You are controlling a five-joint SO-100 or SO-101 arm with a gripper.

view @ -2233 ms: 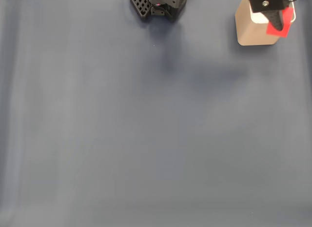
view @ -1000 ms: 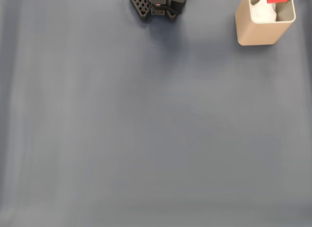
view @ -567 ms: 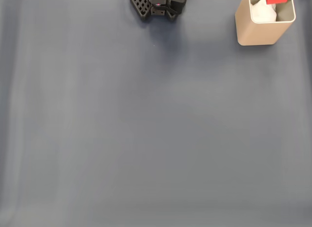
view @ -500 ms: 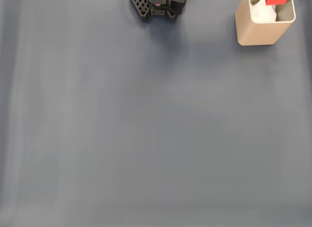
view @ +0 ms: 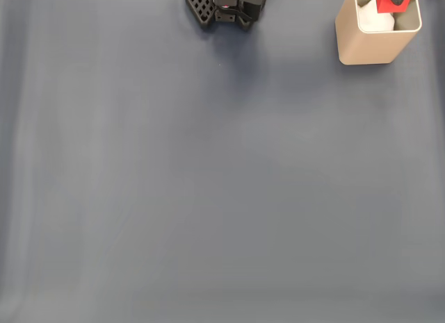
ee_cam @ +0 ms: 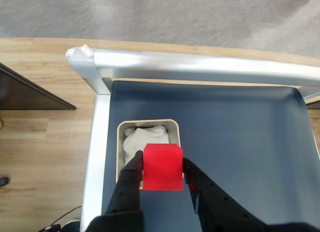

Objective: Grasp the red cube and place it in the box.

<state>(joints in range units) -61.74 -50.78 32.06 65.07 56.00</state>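
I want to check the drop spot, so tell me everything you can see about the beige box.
The box is a tall beige container with rounded corners and thin walls, smooth and plastic-looking, standing upright and open-topped on the dark blue mat near its top right corner in the fixed view. In the wrist view its pale inside holds crumpled white material. The red cube, clamped in the end effector, hangs above its opening. Whether anything but the mat and the white material touches the box cannot be told.

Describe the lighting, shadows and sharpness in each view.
Fixed view: soft, even light, a faint shadow on the mat below the arm base. Wrist view: sharp and bright, glare along the metal table edge, the red cube crisp in the gripper.
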